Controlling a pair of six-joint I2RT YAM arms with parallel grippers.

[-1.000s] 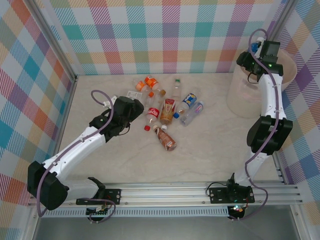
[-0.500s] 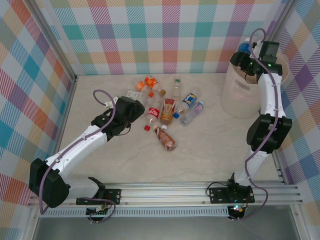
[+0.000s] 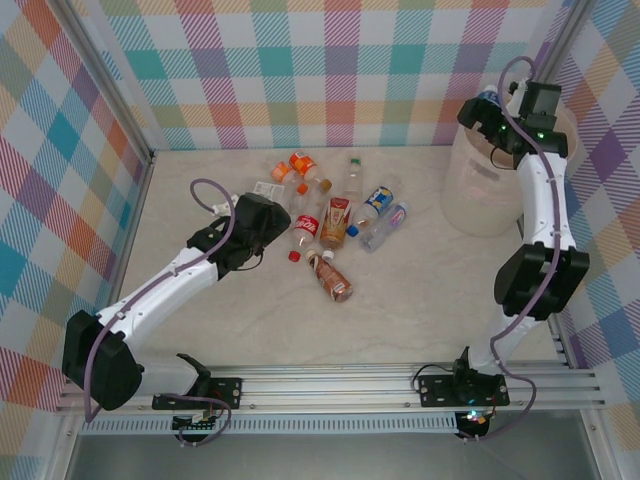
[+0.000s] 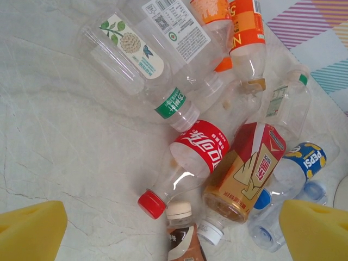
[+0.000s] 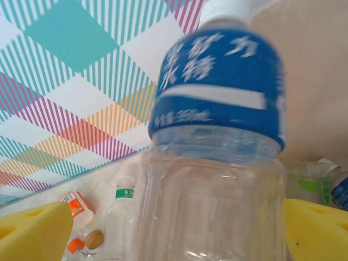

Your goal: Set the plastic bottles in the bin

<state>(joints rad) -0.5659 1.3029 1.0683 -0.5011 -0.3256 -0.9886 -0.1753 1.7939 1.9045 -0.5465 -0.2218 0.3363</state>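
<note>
Bottle (image 5: 217,179), blue-labelled, sits between my right pads (image 5: 315,231), cap pointing away from me. My right gripper (image 3: 487,103) is opening around its clear body, with the bin (image 3: 480,200) rim just below, so letting go should drop it inside. My left gripper (image 3: 262,228) hangs wide open and empty over the other bottles (image 4: 201,152), heaped just ahead of the pads. The spread looks enough to straddle the red-labelled one, I judge.
</note>
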